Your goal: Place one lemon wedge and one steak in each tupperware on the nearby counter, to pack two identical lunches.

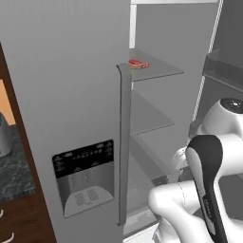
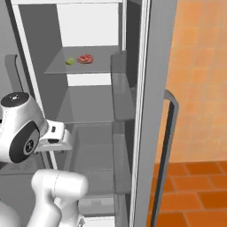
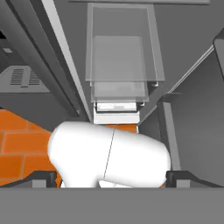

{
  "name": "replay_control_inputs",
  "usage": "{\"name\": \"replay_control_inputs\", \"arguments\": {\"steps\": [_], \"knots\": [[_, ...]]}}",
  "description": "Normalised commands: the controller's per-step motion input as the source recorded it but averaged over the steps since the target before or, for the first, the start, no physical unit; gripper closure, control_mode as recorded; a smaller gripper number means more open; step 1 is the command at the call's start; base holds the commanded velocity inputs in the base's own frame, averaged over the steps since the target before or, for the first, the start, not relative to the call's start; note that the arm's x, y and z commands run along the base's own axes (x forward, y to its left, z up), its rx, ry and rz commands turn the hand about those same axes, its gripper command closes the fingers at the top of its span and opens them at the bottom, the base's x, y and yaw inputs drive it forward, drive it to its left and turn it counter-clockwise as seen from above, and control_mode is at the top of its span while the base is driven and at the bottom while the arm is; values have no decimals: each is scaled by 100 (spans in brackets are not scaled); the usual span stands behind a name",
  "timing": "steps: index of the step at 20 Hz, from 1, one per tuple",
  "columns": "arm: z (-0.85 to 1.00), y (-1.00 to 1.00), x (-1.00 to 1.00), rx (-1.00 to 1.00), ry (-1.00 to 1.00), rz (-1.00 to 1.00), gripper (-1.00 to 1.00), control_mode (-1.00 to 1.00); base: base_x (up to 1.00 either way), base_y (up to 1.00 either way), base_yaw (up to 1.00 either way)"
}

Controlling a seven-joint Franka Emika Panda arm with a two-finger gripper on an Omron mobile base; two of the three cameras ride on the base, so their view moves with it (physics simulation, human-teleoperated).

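on the upper shelf (image 2: pixel 95 66) of the open fridge (image 1: pixel 71 95), toward its front edge, we see the steak (image 2: pixel 85 58) lying flat, with the lemon wedge (image 2: pixel 69 61) just beside it; in the left base view the steak (image 1: pixel 138 63) sits near the shelf's front corner by the door edge. our gripper (image 3: pixel 111 178) hangs low in front of the fridge, well below that shelf, and looks down along the lower shelves and drawer; its two dark fingertips (image 3: pixel 43 178) stand far apart with nothing between them, so we read it as fully open and empty. a strip of the marbled counter (image 1: pixel 14 171) shows at the left edge of the left base view.

we judge neither food item is packed yet. the steak looks like a thin, floppy, light slab, probably slick, so we would pinch it across its narrow width near the middle, fingers coming from above, so it does not droop or slide out. the wedge looks small, firm and light; we would grip it across its flat cut faces, not the curved rind, which could roll away.
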Motion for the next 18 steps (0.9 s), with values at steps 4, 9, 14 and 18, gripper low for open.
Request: {"name": "replay_control_inputs", "arguments": {"steps": [4, 9, 14, 18], "knots": [[0, 0, 0, 0, 0, 0, -100, 100, 51, -23, 1], [0, 0, 0, 0, 0, 0, -100, 100, 0, -34, 15], [0, 0, 0, 0, 0, 0, -100, 100, 8, -22, 11], [0, 0, 0, 0, 0, 0, -100, 100, 0, -31, 12]]}}
